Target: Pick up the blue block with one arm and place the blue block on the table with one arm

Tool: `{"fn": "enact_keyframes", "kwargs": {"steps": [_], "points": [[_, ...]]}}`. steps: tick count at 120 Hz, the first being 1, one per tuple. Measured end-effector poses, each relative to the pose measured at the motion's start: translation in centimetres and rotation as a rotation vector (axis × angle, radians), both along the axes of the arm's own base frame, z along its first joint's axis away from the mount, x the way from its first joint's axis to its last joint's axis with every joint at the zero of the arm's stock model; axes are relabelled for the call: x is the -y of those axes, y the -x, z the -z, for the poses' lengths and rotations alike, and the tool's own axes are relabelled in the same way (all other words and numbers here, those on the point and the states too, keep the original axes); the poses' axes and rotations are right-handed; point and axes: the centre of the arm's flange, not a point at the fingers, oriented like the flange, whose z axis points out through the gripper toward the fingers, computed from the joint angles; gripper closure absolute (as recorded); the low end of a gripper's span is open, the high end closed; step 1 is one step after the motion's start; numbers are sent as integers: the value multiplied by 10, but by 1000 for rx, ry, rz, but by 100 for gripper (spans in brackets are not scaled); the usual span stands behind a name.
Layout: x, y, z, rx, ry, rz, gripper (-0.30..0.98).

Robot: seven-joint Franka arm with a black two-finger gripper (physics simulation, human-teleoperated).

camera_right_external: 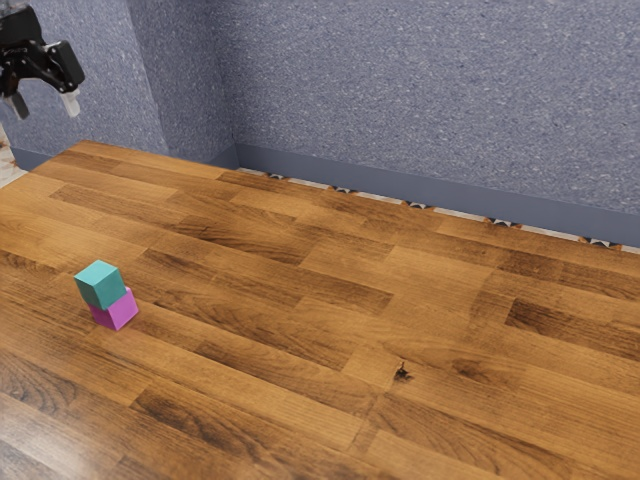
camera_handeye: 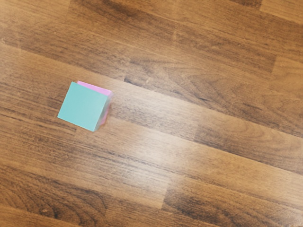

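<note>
The released tool hung at the exterior view's left; squarely gripping only the blue block would spare the pink block

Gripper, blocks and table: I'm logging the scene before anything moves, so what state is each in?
Gripper: open, empty, raised above the table.
Blue block: resting on the pink block, slightly offset.
Pink block: underneath, on the table.
Table: bearing the stack.

the tealish blue block sits atop a pink block.
</note>
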Motion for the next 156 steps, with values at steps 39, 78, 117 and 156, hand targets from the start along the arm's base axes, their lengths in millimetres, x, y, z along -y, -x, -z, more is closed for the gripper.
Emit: {"fn": "enact_keyframes", "kwargs": {"steps": [39,78,117,156], "points": [[93,25,-137,291,-165,261,2],[-73,-8,55,-51,-95,-31,2],[-49,-35,190,-40,-33,61,2],[-95,-40,247,-34,-61,42,2]]}}
